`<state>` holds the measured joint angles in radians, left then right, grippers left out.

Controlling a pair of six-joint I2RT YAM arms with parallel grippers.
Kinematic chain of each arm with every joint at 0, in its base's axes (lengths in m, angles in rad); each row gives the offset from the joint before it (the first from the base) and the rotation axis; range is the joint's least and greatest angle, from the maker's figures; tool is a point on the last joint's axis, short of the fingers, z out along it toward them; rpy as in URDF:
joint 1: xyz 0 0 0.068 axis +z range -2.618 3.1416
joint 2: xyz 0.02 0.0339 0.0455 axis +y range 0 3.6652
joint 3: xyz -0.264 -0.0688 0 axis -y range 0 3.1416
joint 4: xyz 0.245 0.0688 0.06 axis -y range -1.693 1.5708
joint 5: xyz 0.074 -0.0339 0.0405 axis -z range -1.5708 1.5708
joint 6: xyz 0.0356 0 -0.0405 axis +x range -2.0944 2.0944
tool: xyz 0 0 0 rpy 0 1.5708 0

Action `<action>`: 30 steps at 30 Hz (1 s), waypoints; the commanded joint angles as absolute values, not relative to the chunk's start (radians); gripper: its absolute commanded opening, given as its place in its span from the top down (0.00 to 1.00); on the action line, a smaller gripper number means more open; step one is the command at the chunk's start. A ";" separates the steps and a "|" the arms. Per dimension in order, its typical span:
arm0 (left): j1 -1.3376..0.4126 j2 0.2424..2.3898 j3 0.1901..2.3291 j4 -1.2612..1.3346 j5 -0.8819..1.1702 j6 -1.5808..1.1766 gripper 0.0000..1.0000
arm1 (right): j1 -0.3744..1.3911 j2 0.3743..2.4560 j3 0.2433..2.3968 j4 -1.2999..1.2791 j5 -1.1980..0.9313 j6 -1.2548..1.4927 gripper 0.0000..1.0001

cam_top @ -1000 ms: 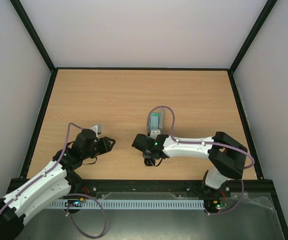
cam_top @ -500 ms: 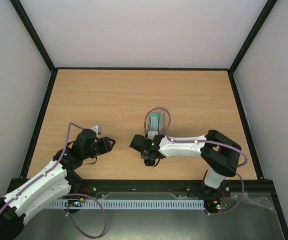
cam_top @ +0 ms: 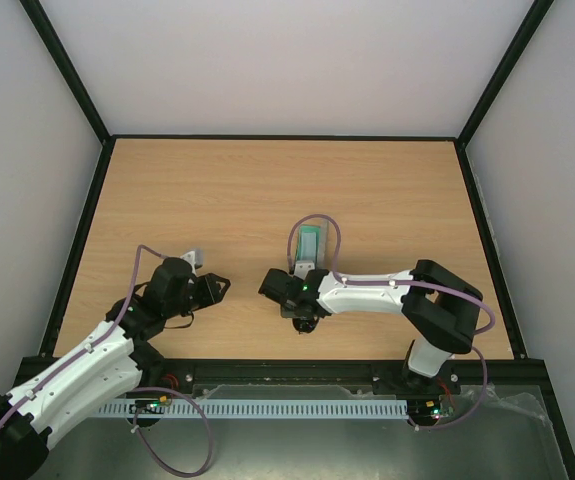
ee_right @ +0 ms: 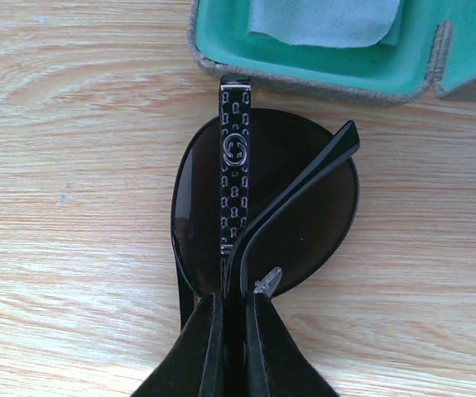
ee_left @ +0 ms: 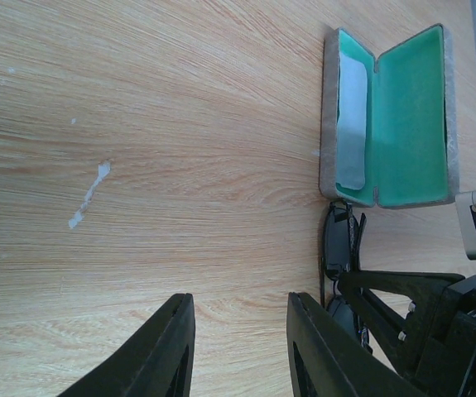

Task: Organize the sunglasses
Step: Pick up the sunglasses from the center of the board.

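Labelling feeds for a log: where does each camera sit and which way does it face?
Top external: above, behind the bases, looking down at the table; left arm and right arm show.
Left wrist: on the left arm, facing the open case; open left pincer shows.
Right wrist: looking down on the sunglasses; right pincer shows, shut on them.
Shared: both wrist views show case and sunglasses.

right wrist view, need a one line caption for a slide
Right gripper pinching the folded sunglasses beside the open case holding a blue cloth.
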<state>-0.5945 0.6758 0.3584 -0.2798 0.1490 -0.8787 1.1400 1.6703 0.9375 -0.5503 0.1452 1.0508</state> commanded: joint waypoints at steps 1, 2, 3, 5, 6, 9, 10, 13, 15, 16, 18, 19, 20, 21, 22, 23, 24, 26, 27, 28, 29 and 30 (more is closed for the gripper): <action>-0.589 0.678 0.348 -0.273 0.147 -0.870 0.67 | 1.148 1.628 0.940 -0.594 0.186 1.049 0.99; -0.589 0.677 0.348 -0.272 0.147 -0.871 0.67 | 1.153 1.617 0.947 -0.605 0.190 1.051 0.99; -0.588 0.678 0.349 -0.272 0.148 -0.870 0.67 | 1.162 1.606 0.955 -0.617 0.192 1.052 0.99; -0.588 0.678 0.354 -0.282 0.145 -0.870 0.67 | 1.180 1.581 0.980 -0.640 0.198 1.057 0.99; -0.588 0.673 0.351 -0.284 0.142 -0.872 0.67 | 1.186 1.569 0.990 -0.649 0.194 1.059 0.99; -0.588 0.654 0.344 -0.291 0.140 -0.877 0.67 | 1.190 1.529 1.020 -0.667 0.179 1.056 0.99; -0.587 0.652 0.342 -0.293 0.140 -0.879 0.67 | 1.190 1.516 1.040 -0.678 0.181 1.054 0.99; -0.587 0.650 0.338 -0.294 0.140 -0.877 0.67 | 1.188 1.499 1.086 -0.705 0.194 1.041 0.99; -0.587 0.653 0.337 -0.295 0.140 -0.875 0.67 | 1.174 1.507 1.120 -0.725 0.199 1.021 0.99; -0.586 0.656 0.336 -0.293 0.141 -0.874 0.67 | 1.158 1.514 1.134 -0.729 0.196 1.007 0.99; -0.586 0.661 0.332 -0.284 0.142 -0.874 0.67 | 1.116 1.530 1.158 -0.729 0.189 0.968 0.99; -0.585 0.664 0.329 -0.278 0.143 -0.876 0.67 | 1.090 1.537 1.169 -0.725 0.183 0.947 0.99; -0.586 0.669 0.325 -0.274 0.145 -0.876 0.67 | 1.066 1.547 1.180 -0.722 0.178 0.924 0.99; -0.586 0.673 0.322 -0.269 0.147 -0.876 0.67 | 1.040 1.557 1.196 -0.721 0.174 0.903 0.99; -0.585 0.680 0.318 -0.263 0.148 -0.876 0.67 | 1.018 1.573 1.217 -0.725 0.174 0.881 0.99; -0.585 0.685 0.316 -0.257 0.149 -0.876 0.67 | 0.994 1.593 1.245 -0.735 0.178 0.861 0.99; -0.584 0.692 0.316 -0.252 0.150 -0.875 0.67 | 0.975 1.625 1.274 -0.744 0.181 0.841 0.99; -0.582 0.704 0.319 -0.240 0.152 -0.872 0.67 | 0.938 1.685 1.336 -0.753 0.182 0.807 0.99; -0.582 0.713 0.319 -0.233 0.154 -0.873 0.67 | 0.923 1.717 1.370 -0.760 0.181 0.791 0.99; -0.581 0.719 0.320 -0.226 0.157 -0.873 0.67 | 0.911 1.752 1.407 -0.769 0.184 0.779 0.99; -0.580 0.727 0.321 -0.221 0.160 -0.872 0.67 | 0.905 1.783 1.441 -0.776 0.192 0.770 0.99; -0.579 0.732 0.322 -0.216 0.162 -0.871 0.67 | 0.895 1.820 1.473 -0.786 0.196 0.759 0.99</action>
